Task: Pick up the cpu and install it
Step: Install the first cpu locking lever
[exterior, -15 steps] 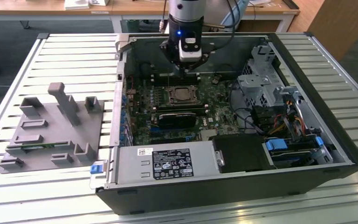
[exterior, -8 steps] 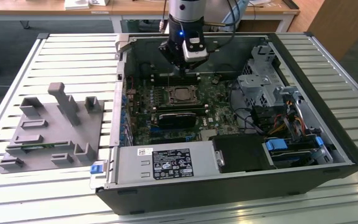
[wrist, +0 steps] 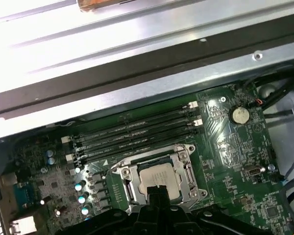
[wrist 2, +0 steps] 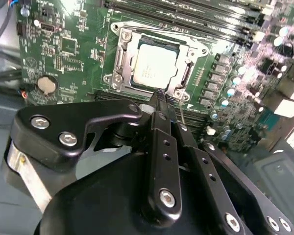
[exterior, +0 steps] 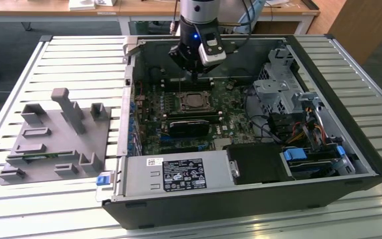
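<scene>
Cpu (wrist 2: pixel 156 65) already lies seated in the motherboard socket (wrist 2: pixel 121 58), near the memory slots (wrist: pixel 137 129); gripper (wrist 2: pixel 161 100) hangs just above its edge, fingers pressed together, holding nothing; socket retention frame appears unlatched, so locking seems left.

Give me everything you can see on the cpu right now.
The cpu is a flat square chip with a pale silver metal top, lying level inside the metal socket frame on the green motherboard, beside the memory slots. Nothing rests on it. The gripper hangs just above its near edge with jaws together, not holding it.
</scene>
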`<state>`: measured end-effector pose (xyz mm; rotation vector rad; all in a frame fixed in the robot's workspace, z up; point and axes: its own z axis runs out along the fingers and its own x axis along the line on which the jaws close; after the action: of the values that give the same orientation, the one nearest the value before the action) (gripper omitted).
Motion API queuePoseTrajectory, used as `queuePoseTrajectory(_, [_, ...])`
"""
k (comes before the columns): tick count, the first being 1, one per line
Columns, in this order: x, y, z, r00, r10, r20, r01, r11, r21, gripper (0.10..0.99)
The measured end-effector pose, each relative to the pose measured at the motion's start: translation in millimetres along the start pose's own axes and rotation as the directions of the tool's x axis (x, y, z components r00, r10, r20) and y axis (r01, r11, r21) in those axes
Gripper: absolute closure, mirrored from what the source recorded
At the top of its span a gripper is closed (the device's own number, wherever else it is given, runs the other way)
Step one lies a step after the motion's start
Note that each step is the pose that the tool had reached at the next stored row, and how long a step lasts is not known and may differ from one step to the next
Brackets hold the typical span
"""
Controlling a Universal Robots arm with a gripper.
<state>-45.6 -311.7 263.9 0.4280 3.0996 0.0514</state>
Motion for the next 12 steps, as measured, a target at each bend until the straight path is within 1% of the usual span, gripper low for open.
queuePoseTrajectory(4, [1.3, -0.4, 0.5, 0.9994, -0.034, -0.0013, 0.034, 0.9994, 0.000, 0.980])
queuePoseTrajectory(7, [1.6, -0.4, 0.9, 0.9971, -0.076, -0.0027, 0.076, 0.9971, -0.001, 0.980])
queuePoseTrajectory(9, [1.7, -0.5, 1.3, 0.9935, -0.114, -0.0039, 0.114, 0.9935, -0.001, 0.980])
queuePoseTrajectory(12, [1.7, -0.5, 2.0, 0.9859, -0.167, -0.0057, 0.167, 0.9859, -0.002, 0.980])
